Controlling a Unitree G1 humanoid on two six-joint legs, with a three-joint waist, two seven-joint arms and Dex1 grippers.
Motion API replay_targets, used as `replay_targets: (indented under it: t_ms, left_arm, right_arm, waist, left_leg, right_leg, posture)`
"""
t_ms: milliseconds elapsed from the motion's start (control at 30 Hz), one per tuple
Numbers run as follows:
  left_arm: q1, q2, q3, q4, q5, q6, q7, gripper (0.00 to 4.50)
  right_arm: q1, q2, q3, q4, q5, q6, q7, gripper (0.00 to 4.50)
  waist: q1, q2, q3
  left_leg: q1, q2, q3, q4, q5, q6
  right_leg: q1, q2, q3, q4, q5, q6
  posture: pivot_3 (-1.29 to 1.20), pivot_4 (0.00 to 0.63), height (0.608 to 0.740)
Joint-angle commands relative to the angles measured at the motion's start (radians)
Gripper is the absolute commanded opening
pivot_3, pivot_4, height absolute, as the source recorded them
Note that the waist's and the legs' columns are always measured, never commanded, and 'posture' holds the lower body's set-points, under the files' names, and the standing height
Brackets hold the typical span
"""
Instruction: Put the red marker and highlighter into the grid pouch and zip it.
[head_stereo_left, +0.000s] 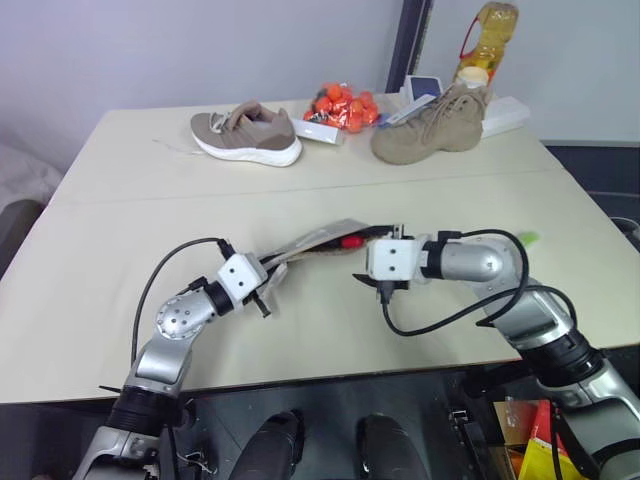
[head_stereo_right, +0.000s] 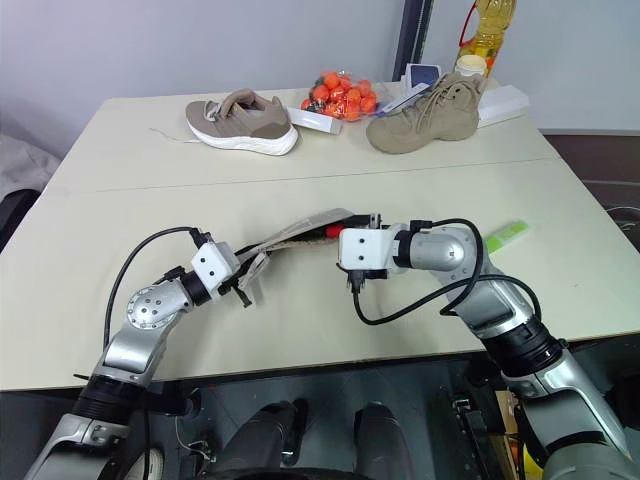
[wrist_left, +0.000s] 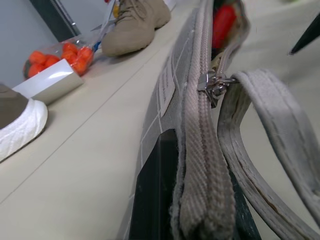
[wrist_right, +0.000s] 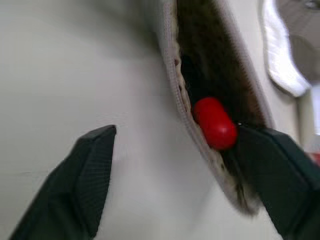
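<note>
The grid pouch (head_stereo_left: 312, 240) lies in the middle of the table, lifted at its near end, its mouth unzipped at the far end. My left gripper (wrist_left: 200, 167) is shut on the pouch's near end, just behind the zipper pull (wrist_left: 215, 85). The red marker (wrist_right: 215, 122) sits in the open mouth with only its red cap showing. My right gripper (wrist_right: 182, 170) is open at the mouth. One of its fingers (wrist_right: 280, 170) is right beside the cap and the other hangs over bare table. The lime-green highlighter (head_stereo_right: 507, 234) lies on the table to the right, beyond my right forearm.
Along the table's far edge stand a low tan sneaker (head_stereo_left: 247, 133), a tan boot (head_stereo_left: 430, 125), a bag of orange balls (head_stereo_left: 345, 107), a white box (head_stereo_left: 318, 132) and a yellow bottle (head_stereo_left: 488, 40). A grey strap loop (wrist_left: 270, 130) hangs from the pouch.
</note>
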Motion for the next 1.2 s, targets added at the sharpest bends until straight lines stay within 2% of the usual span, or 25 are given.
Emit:
replay_targets:
  t_ms: [33, 167, 267, 400, 567, 700, 833, 900, 967, 1033, 1100, 1133, 1200]
  left_arm:
    - [-0.009, -0.021, 0.028, -0.011, 0.018, 0.012, 0.069, 0.00]
    - [-0.022, -0.050, 0.029, 0.016, 0.045, 0.021, 0.137, 0.00]
    - [-0.032, -0.067, 0.019, 0.035, 0.058, 0.026, 0.165, 0.00]
    - [-0.052, -0.094, -0.002, 0.058, 0.072, 0.029, 0.182, 0.00]
    - [-0.079, -0.127, -0.021, 0.085, 0.072, 0.024, 0.179, 0.00]
    - [-0.092, -0.144, -0.026, 0.094, 0.075, 0.018, 0.178, 0.00]
    - [-0.093, -0.150, -0.031, 0.093, 0.075, 0.015, 0.179, 0.00]
    - [-0.090, -0.152, -0.031, 0.089, 0.073, 0.013, 0.180, 0.00]
    - [-0.086, -0.152, -0.027, 0.082, 0.072, 0.014, 0.182, 0.00]
    - [-0.080, -0.151, -0.023, 0.076, 0.071, 0.016, 0.184, 0.00]
    - [-0.074, -0.149, -0.021, 0.071, 0.071, 0.017, 0.185, 0.00]
    - [-0.072, -0.148, -0.020, 0.070, 0.071, 0.017, 0.186, 0.00]
    - [-0.069, -0.145, -0.013, 0.068, 0.072, 0.020, 0.193, 0.00]
  right_arm:
    - [0.025, 0.014, -0.176, -0.075, 0.145, 0.120, -0.026, 3.71]
    - [0.062, 0.053, -0.368, -0.031, 0.264, 0.305, -0.121, 3.71]
    - [0.076, 0.066, -0.472, 0.024, 0.278, 0.405, -0.233, 4.47]
    - [0.032, 0.133, -0.588, 0.106, 0.163, 0.569, -0.577, 4.47]
    - [0.018, 0.283, -0.692, 0.082, 0.144, 0.766, -0.823, 4.47]
    - [-0.006, 0.359, -0.774, 0.114, 0.142, 0.810, -0.957, 4.47]
    - [-0.034, 0.425, -0.824, 0.156, 0.173, 0.852, -1.018, 4.47]
    - [-0.040, 0.444, -0.846, 0.181, 0.179, 0.842, -1.048, 3.96]
    - [-0.046, 0.450, -0.855, 0.200, 0.200, 0.833, -1.047, 3.17]
    - [-0.050, 0.451, -0.850, 0.212, 0.214, 0.826, -1.039, 2.00]
    - [-0.049, 0.442, -0.829, 0.220, 0.220, 0.812, -1.028, 1.01]
    - [-0.044, 0.433, -0.809, 0.221, 0.224, 0.798, -1.011, 0.83]
    - [-0.015, 0.386, -0.703, 0.192, 0.223, 0.735, -0.916, 0.83]
  waist:
    - [0.003, 0.000, 0.000]
    - [0.014, 0.000, 0.000]
    - [0.020, 0.000, 0.000]
    - [0.022, 0.000, 0.000]
    - [0.018, 0.001, 0.000]
    - [0.020, 0.001, -0.001]
    - [0.019, 0.001, -0.001]
    - [0.018, 0.002, -0.001]
    - [0.017, 0.002, -0.001]
    - [0.015, 0.002, -0.001]
    - [0.011, 0.002, -0.001]
    - [0.008, 0.002, -0.001]
    - [-0.002, 0.002, -0.001]
  left_leg:
    - [0.000, 0.000, 0.000, 0.000, 0.000, 0.000]
    - [0.000, 0.000, 0.000, 0.000, 0.000, 0.000]
    - [0.000, 0.000, 0.000, 0.001, 0.000, 0.000]
    - [0.000, 0.000, 0.000, 0.001, 0.000, 0.000]
    - [0.000, 0.000, 0.001, 0.000, 0.000, 0.000]
    - [0.000, 0.000, 0.002, 0.000, 0.001, -0.001]
    - [0.000, 0.000, 0.002, 0.000, 0.001, 0.000]
    - [0.000, 0.000, 0.002, 0.000, 0.001, 0.000]
    - [0.000, 0.000, 0.002, 0.000, 0.001, 0.000]
    - [0.000, 0.000, 0.003, 0.000, 0.001, 0.000]
    - [0.001, 0.000, 0.003, 0.000, 0.001, 0.000]
    - [0.001, 0.000, 0.003, 0.000, 0.001, 0.000]
    - [0.001, 0.000, 0.003, 0.000, 0.001, 0.000]
  right_leg:
    - [0.000, 0.000, 0.000, 0.000, 0.000, 0.000]
    - [0.000, 0.000, 0.000, 0.000, 0.000, 0.000]
    - [0.000, 0.000, 0.000, 0.000, 0.000, 0.000]
    - [0.000, 0.000, 0.000, 0.001, 0.001, -0.001]
    - [-0.001, 0.000, 0.001, 0.001, 0.001, -0.001]
    - [-0.002, 0.000, 0.001, 0.002, 0.001, -0.001]
    - [-0.001, 0.001, 0.001, 0.002, 0.001, -0.001]
    - [-0.001, 0.001, 0.001, 0.002, 0.001, -0.001]
    - [-0.001, 0.001, 0.001, 0.002, 0.001, -0.001]
    - [-0.001, 0.001, 0.002, 0.003, 0.001, -0.001]
    - [-0.001, 0.001, 0.002, 0.003, 0.001, -0.001]
    - [-0.001, 0.001, 0.002, 0.003, 0.001, -0.001]
    - [-0.001, 0.001, 0.002, 0.004, 0.001, -0.001]
  posture:
    - [0.00, 0.150, 0.740]
    - [0.00, 0.150, 0.740]
    - [0.00, 0.150, 0.740]
    - [0.00, 0.150, 0.740]
    - [0.00, 0.150, 0.740]
    - [0.00, 0.150, 0.740]
    - [0.00, 0.150, 0.740]
    - [0.00, 0.150, 0.740]
    - [0.00, 0.150, 0.740]
    - [0.00, 0.150, 0.740]
    - [0.00, 0.150, 0.740]
    - [0.00, 0.150, 0.740]
    - [0.00, 0.150, 0.740]
